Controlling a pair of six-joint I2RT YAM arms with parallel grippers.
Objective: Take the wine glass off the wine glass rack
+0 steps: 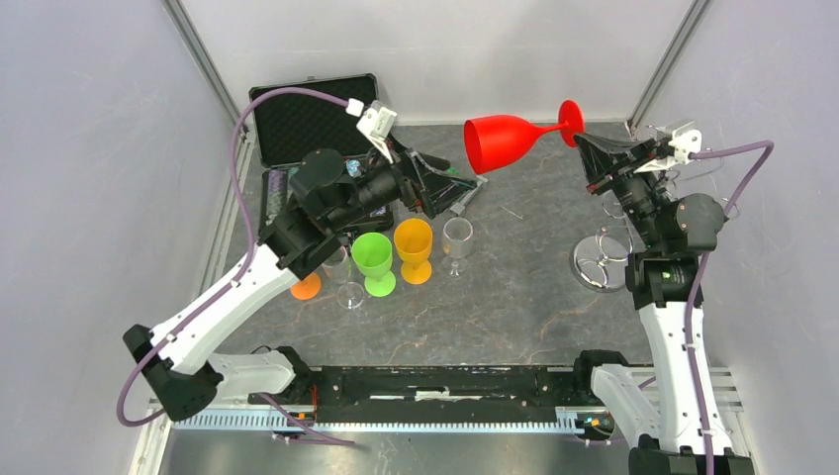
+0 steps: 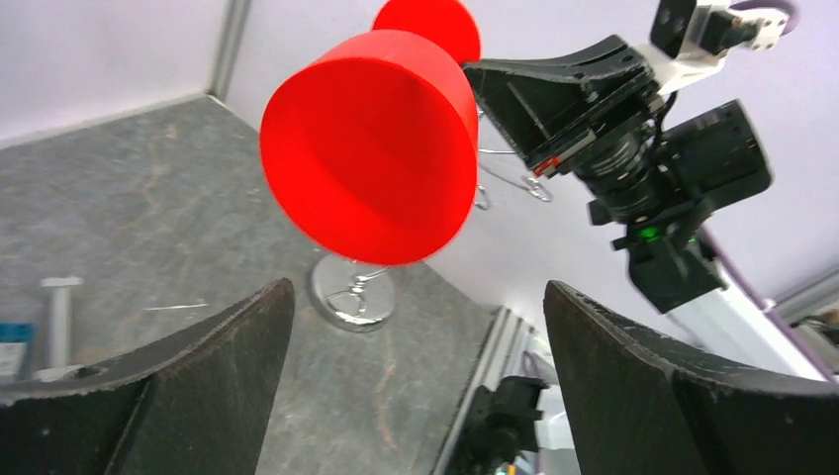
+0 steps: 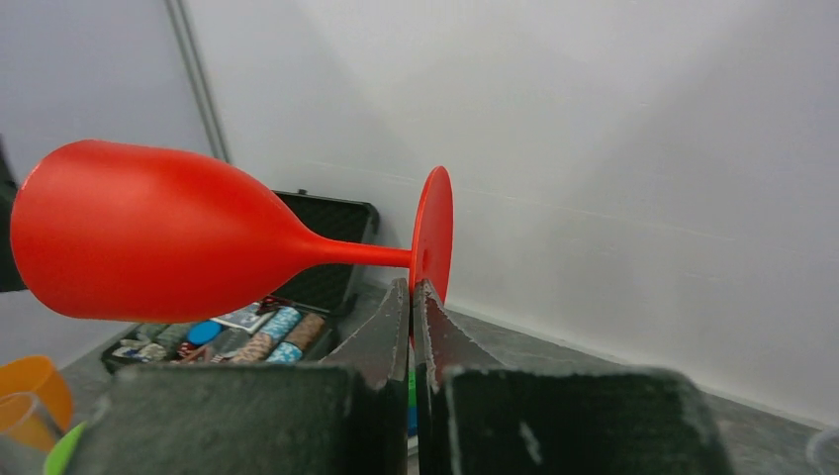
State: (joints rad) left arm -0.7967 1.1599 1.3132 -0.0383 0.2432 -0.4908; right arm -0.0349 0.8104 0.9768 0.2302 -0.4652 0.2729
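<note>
Top view: right gripper (image 1: 582, 139) clamped on the foot of the red wine glass (image 1: 505, 141), upper centre, lying level, apart from the wine glass rack (image 1: 601, 262) at mid right. Left gripper (image 1: 467, 195) spread, just left of the bowl.
Left wrist: jaws apart at the bottom corners, red bowl upper centre.
Right wrist: jaws pressed together on the foot's rim, centre.

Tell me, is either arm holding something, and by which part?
The right end effector pinches the red wine glass by the rim of its round foot, the glass sideways in the air. The left end effector is open, holding nothing.
</note>
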